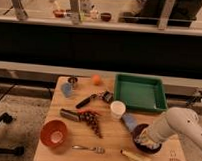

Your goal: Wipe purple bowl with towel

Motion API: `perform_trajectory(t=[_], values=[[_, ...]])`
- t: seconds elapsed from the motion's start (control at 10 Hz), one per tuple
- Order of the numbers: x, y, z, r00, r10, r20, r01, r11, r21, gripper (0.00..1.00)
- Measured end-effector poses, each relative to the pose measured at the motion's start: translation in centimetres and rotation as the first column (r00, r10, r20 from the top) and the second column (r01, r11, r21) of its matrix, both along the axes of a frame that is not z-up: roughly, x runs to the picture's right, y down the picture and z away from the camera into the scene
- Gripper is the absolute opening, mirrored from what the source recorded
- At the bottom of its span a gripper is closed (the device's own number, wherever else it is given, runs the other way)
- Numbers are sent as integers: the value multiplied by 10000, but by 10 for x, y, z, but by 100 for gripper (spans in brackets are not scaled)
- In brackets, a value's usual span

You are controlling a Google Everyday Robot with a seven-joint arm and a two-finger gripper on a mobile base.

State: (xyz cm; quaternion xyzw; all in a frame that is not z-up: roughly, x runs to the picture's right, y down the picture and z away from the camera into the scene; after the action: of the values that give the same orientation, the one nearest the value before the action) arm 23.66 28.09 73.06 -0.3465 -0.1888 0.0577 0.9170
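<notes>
Currently, in the camera view, you are looking at the purple bowl [137, 133] sitting near the front right corner of the wooden table [58, 106]. It is just in front of the white cup [117, 109] and the green tray [139, 78].

The gripper [148, 140] is reaching down into the bowl from the right. The white arm [180, 127] is sloping low, apparently so that the tool meets the bowl's inside. A pale bundle at the gripper, likely the towel [151, 145], is lying against the bowl's inner wall. You cannot tell whether the gripper is clamping it, since the bundle is covering the tip.

Judge the wipe as under way. The yellow item [136, 157] is lying just beside the bowl, so watch it during sweeps.
</notes>
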Motion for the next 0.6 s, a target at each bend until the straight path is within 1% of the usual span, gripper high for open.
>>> perform_trajectory(t=[0.4,0.5,0.6], values=[[-15,-3,-17,9985,-160,532,152,9998,153,0],[-17,-3,-21,9977,-164,654,156,9998,139,0],[-19,-4,-23,9966,-79,826,76,10000,43,0]])
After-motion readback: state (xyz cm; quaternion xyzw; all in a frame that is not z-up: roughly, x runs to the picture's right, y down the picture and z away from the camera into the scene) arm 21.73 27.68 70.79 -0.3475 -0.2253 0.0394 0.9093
